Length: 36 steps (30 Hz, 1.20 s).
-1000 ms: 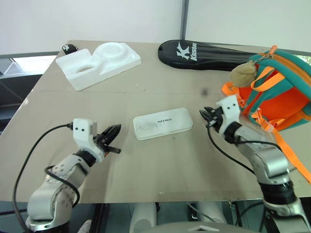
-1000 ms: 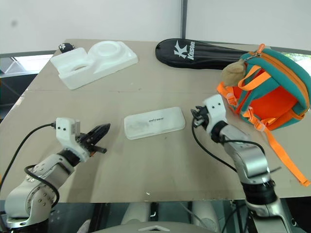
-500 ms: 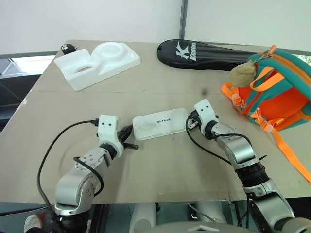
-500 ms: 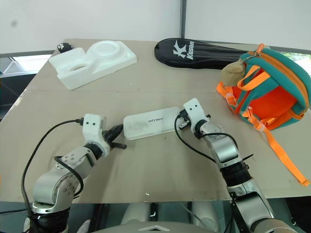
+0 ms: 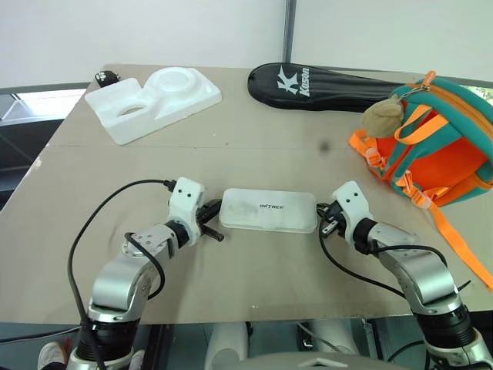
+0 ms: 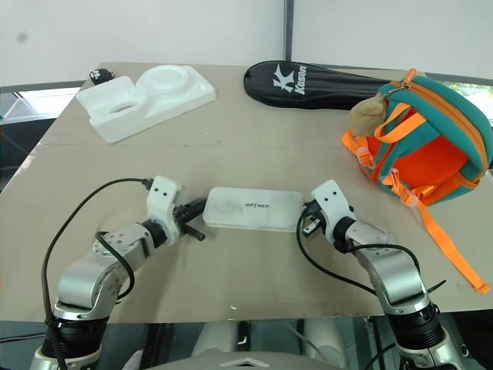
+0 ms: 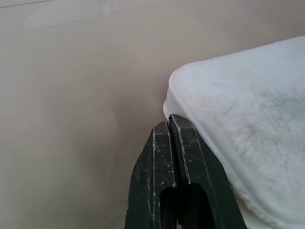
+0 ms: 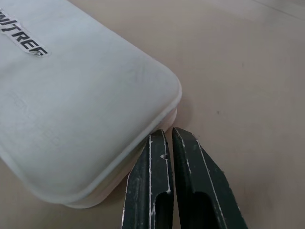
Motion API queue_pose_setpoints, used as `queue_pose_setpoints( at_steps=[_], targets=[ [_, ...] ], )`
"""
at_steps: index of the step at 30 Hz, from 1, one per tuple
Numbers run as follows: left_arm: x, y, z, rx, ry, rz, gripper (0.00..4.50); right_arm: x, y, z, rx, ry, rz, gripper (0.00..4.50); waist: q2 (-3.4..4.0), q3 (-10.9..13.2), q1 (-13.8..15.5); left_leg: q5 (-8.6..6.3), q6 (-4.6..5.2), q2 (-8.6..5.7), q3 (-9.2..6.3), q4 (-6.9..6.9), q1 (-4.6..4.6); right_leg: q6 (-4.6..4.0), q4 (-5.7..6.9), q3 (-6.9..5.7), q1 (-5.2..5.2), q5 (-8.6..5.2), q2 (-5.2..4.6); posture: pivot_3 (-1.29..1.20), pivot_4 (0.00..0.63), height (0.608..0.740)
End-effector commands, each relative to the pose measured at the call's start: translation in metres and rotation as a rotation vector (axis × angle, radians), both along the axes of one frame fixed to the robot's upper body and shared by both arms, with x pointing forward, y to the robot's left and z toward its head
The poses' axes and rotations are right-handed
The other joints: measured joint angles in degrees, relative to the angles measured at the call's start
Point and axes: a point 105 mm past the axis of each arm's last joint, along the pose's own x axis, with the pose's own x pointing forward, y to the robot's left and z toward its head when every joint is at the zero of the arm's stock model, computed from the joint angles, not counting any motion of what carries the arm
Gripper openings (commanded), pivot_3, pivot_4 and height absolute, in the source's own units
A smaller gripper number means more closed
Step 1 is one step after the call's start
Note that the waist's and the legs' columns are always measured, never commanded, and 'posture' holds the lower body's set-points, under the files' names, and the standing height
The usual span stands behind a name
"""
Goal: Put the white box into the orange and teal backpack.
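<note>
The white box (image 5: 267,210) lies flat on the tan table (image 5: 254,285), its dark lettering facing up. My left gripper (image 5: 217,209) is shut, and its tips rest against the box's left end. The left wrist view has the shut fingertips (image 7: 162,138) touching a rounded corner of the box (image 7: 248,124). At the box's right end my right gripper (image 5: 320,214) is shut too, with its tips (image 8: 157,143) pressed to the rim of the box (image 8: 76,114). The orange and teal backpack (image 5: 439,154) stands at the right, with a tan plush toy (image 5: 383,116) on it.
A long black racket bag (image 5: 323,83) lies at the back of the table. A white foam tray (image 5: 154,100) with round hollows sits at the back left. Orange straps (image 5: 454,239) trail from the backpack toward the table's near right edge.
Both grippers have closed in on the box's two ends. The right one came back toward the near edge, and the box turned from slanted to nearly level and slid right.
</note>
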Motion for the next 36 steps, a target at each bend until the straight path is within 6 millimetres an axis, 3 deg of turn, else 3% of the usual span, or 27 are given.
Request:
queue_pose_setpoints(
  at_steps=[1, 5, 8, 13, 17, 22, 29, 33, 36],
  targets=[
    [-0.010, 0.007, 0.007, -0.039, 0.058, -0.091, 1.39, 0.001, -0.005, 0.011, -0.001, -0.056, -0.010, 0.00, -0.01, 0.00, 0.01, 0.00, 0.00, 0.00, 0.00, 0.00, 0.00, 0.00, 0.00, 0.00, 0.00, 0.00, 0.00, 0.00, 0.150, 0.740],
    [-0.014, 0.042, 0.017, -0.024, 0.134, -0.076, 2.96, 0.005, -0.016, 0.014, -0.019, -0.067, -0.029, 0.00, 0.00, 0.02, 0.00, 0.00, 0.00, 0.00, -0.02, -0.04, -0.03, -0.01, 0.00, -0.02, -0.04, -0.01, 0.01, 0.00, 0.150, 0.740],
    [-0.025, 0.051, 0.027, -0.213, 0.331, -0.102, 4.44, 0.007, -0.019, 0.015, -0.025, -0.073, -0.025, 0.00, 0.00, 0.03, 0.09, 0.00, 0.00, 0.01, 0.00, -0.05, -0.05, 0.00, -0.03, -0.02, -0.06, -0.02, -0.01, 0.00, 0.150, 0.740],
    [-0.029, 0.046, 0.039, -0.474, 0.598, -0.137, 4.48, 0.010, -0.021, 0.016, -0.040, -0.088, -0.008, 0.00, -0.02, 0.05, 0.08, 0.00, 0.01, -0.01, -0.09, 0.01, -0.02, 0.04, 0.00, -0.10, 0.01, -0.02, -0.01, 0.00, 0.150, 0.740],
    [-0.015, 0.025, 0.021, -0.610, 0.678, -0.134, 4.48, 0.011, -0.018, 0.016, -0.074, -0.093, 0.044, 0.00, -0.03, 0.03, 0.05, 0.00, 0.01, -0.05, -0.11, 0.03, -0.02, 0.12, 0.01, -0.09, 0.04, 0.03, -0.01, 0.00, 0.150, 0.740],
    [-0.009, 0.005, 0.006, -0.671, 0.732, -0.134, 4.48, 0.011, -0.004, 0.010, -0.108, -0.081, 0.127, 0.00, -0.03, -0.01, 0.00, 0.01, 0.00, -0.04, -0.18, -0.02, -0.02, 0.24, 0.04, -0.10, 0.03, 0.12, 0.02, 0.00, 0.150, 0.740],
    [-0.006, -0.016, 0.005, -0.718, 0.750, -0.184, 4.48, 0.014, 0.025, 0.005, -0.151, -0.073, 0.232, 0.00, -0.07, -0.05, 0.23, 0.01, 0.00, -0.08, -0.18, 0.11, -0.02, 0.23, 0.05, -0.08, 0.09, 0.12, -0.01, 0.00, 0.150, 0.740],
    [-0.007, -0.019, 0.009, -0.730, 0.740, -0.202, 4.48, 0.015, 0.030, 0.007, -0.145, -0.084, 0.240, 0.00, -0.07, -0.05, 0.19, 0.01, 0.00, -0.08, -0.21, 0.10, -0.02, 0.23, 0.06, -0.09, 0.09, 0.12, -0.01, 0.00, 0.150, 0.740],
    [-0.006, -0.015, 0.011, -0.747, 0.732, -0.191, 3.66, 0.016, 0.027, 0.007, -0.143, -0.085, 0.228, 0.00, -0.07, -0.04, 0.12, 0.01, 0.00, -0.08, -0.20, 0.08, -0.04, 0.23, 0.05, -0.09, 0.08, 0.13, -0.01, 0.00, 0.150, 0.740]
  ],
)
